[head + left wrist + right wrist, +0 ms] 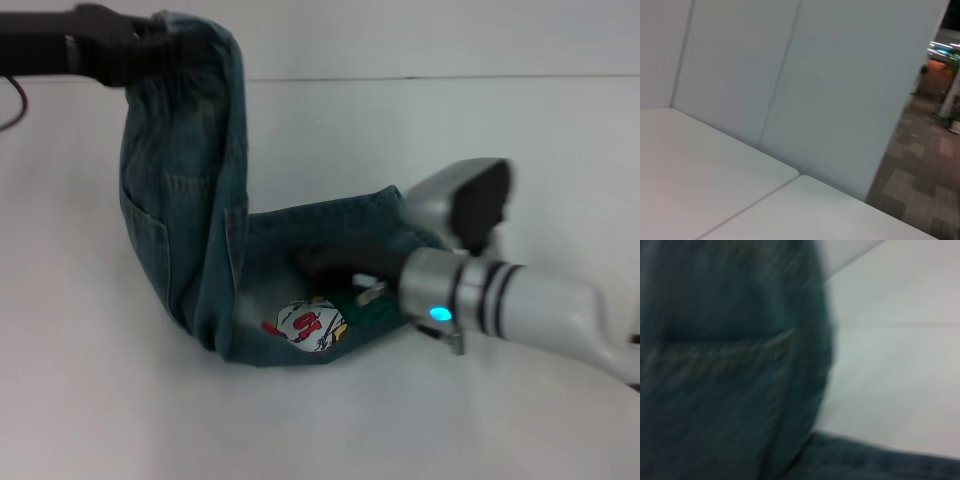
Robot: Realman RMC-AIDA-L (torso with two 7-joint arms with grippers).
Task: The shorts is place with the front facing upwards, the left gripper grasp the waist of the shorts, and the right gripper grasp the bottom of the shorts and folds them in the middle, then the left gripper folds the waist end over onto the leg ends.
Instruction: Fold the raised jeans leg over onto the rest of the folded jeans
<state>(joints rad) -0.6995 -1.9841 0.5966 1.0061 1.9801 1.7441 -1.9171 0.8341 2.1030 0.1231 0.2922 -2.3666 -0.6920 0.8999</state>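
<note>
Two pincers, crumpled denim shorts (pixel 200 200) lifted

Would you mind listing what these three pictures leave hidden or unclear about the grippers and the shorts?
- Left gripper: in the head view its fingers are buried in the raised end of the shorts; the left wrist view shows table, wall and some floor beyond.
- Right gripper: its fingertips are dark against the denim, so its opening is unclear.
- Right wrist view: blurred denim fills much of the frame, no fingers visible.
- Waistband pleats: hidden in the folds.
</note>
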